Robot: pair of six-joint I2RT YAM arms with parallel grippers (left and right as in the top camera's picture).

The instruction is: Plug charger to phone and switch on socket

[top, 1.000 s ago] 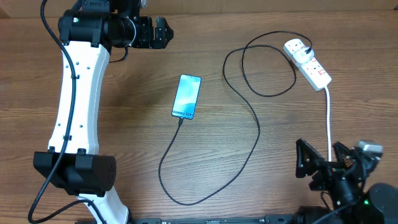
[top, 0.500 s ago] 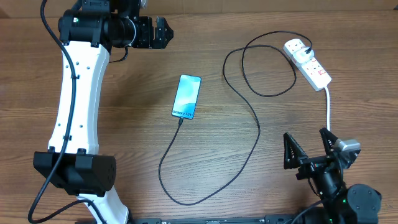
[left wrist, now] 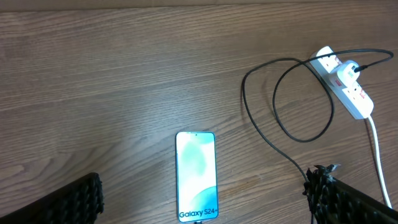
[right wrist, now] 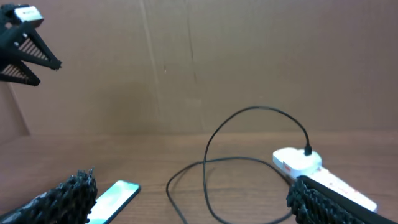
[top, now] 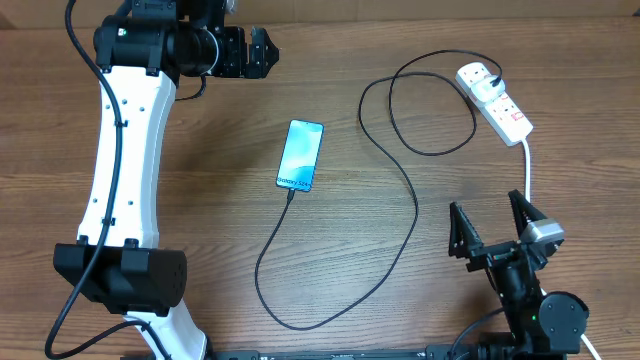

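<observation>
Left fingers (left wrist: 68, 202) stood wide apart, empty | right fingers (top: 462, 238) wide apart, empty | charger (top: 416, 210) ran from phone (top: 301, 155) to socket (top: 500, 105).

Logged motion in the right claw (top: 484, 203) only. Came out of the bottom-right corner of the overhead view, up and leftward across the surface (top: 400, 320), closing on the socket (top: 495, 100) and the charger (top: 416, 215) loop. Sat skewed a second ago, fingers slanted off to one side; now squared up, fingertips pointing up-frame. Dragged the round wrist housing (top: 556, 316) in from the frame edge as well. Now overlaps the lower end of the white lead (top: 527, 170) with the right-hand finger; had that lead running down between the fingers earlier.
</observation>
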